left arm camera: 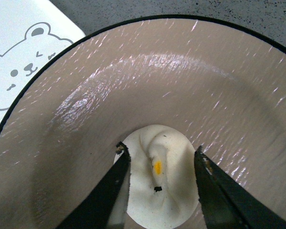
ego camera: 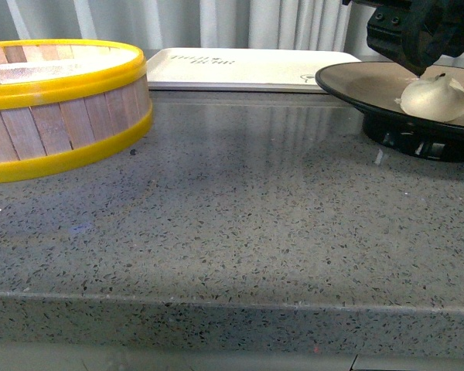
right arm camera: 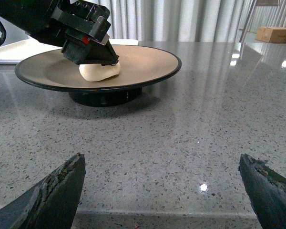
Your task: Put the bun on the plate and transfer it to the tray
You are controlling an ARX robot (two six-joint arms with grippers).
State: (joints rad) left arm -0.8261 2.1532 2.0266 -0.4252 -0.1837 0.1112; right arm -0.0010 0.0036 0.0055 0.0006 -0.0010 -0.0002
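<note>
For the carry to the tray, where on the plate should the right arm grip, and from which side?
Probably the rim of the plate on the side facing the right gripper, approached level over the counter. Its raised foot holds the rim off the counter, so one jaw can slip underneath; the bun sits well inboard.

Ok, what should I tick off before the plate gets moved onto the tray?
1. Bun resting on plate: ok.
2. Left gripper clear of the bun: cannot tell; its fingers flank it closely.
3. Right gripper open for the plate: ok, jaws wide apart.
4. Right gripper at the plate rim: not ok; it is short of it, low over the countertop.
5. Tray surface free: ok where visible; the plate hides one corner.
</note>
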